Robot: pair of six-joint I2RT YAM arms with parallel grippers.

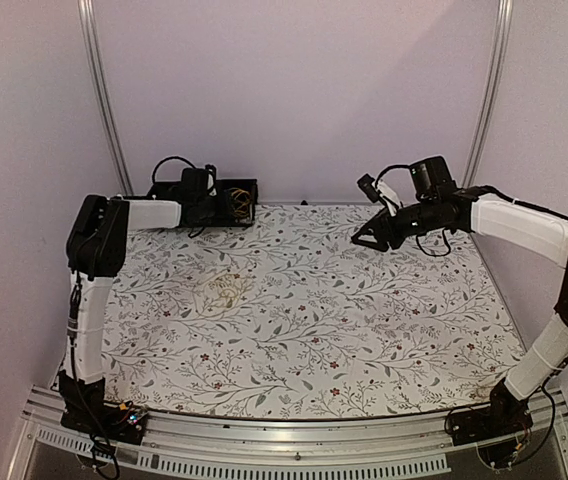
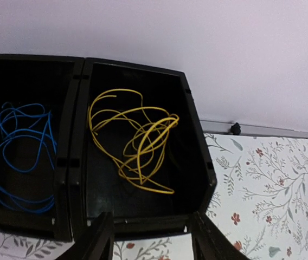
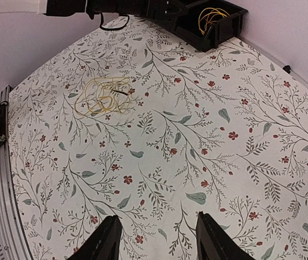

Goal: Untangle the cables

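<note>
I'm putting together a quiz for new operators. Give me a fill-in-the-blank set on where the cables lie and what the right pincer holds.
1. In the left wrist view, the cable in the left one of the black bins, beside the yellow coil, is ___.
2. The loose tangle lying on the floral table is mostly ___.
3. The right pincer, jaws apart above the table, holds ___.

Missing words: blue; yellow; nothing.
</note>
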